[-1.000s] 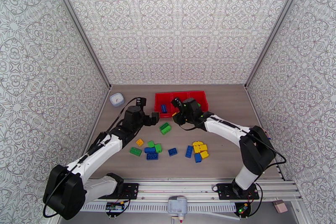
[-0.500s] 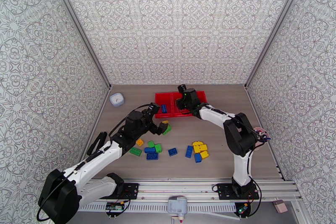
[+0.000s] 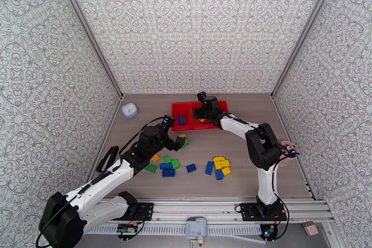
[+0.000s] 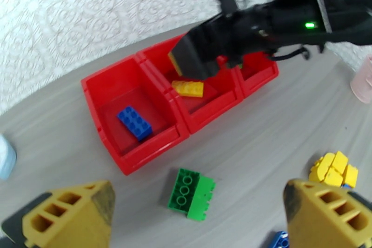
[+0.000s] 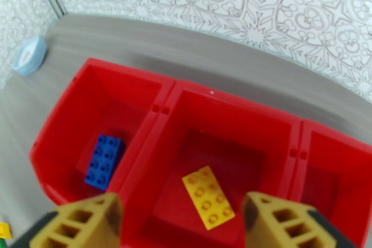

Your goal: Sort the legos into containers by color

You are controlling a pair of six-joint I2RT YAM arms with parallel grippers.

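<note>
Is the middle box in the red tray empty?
No. The middle box holds one yellow brick, lying flat, under the open right gripper.

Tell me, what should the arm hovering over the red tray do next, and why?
Probably lift clear and swing back toward the loose bricks on the table. The right gripper is open and empty, and the yellow brick lies flat in the middle compartment of the red tray, so its job there looks done.

right compartment [image 5: 344,170] cut by frame edge, blue brick [image 4: 281,240] (bottom edge) too
</note>
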